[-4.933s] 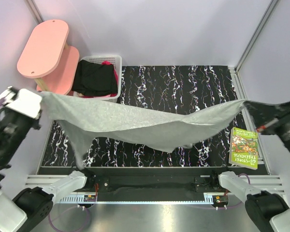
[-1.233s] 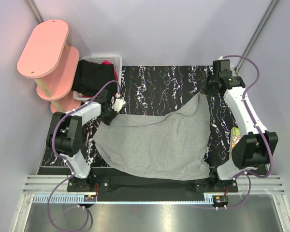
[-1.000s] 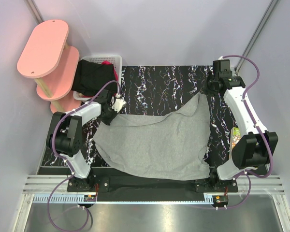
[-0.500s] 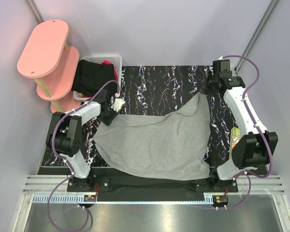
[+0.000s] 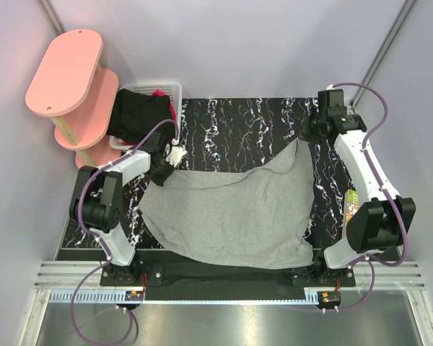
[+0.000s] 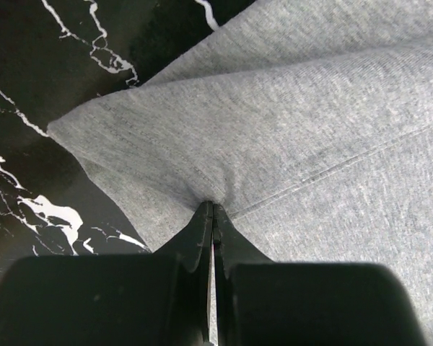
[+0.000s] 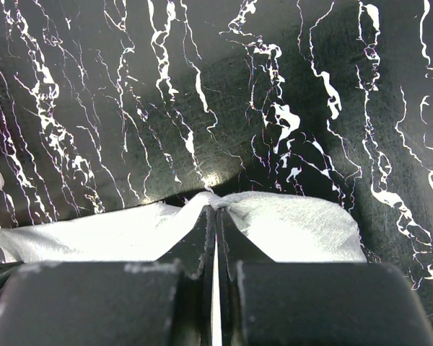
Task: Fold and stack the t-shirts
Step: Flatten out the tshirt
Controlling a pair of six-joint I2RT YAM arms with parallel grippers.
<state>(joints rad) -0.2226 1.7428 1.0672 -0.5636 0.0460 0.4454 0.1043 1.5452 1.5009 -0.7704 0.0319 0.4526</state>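
Cloth of the soft light grey t-shirt (image 5: pixel 231 209) lies spread on the black white-veined table (image 5: pixel 238 122). The left gripper (image 6: pixel 211 207) pinches its far left corner; the right gripper (image 7: pixel 215 210) pinches its far right corner. A black cloth garment (image 5: pixel 138 115) fills the white lattice basket (image 5: pixel 175 91).

The right arm (image 5: pixel 362 167) hides most of the book (image 5: pixel 351 204); the black garment (image 5: pixel 136 115) covers most of the magenta cloth (image 5: pixel 159 94).
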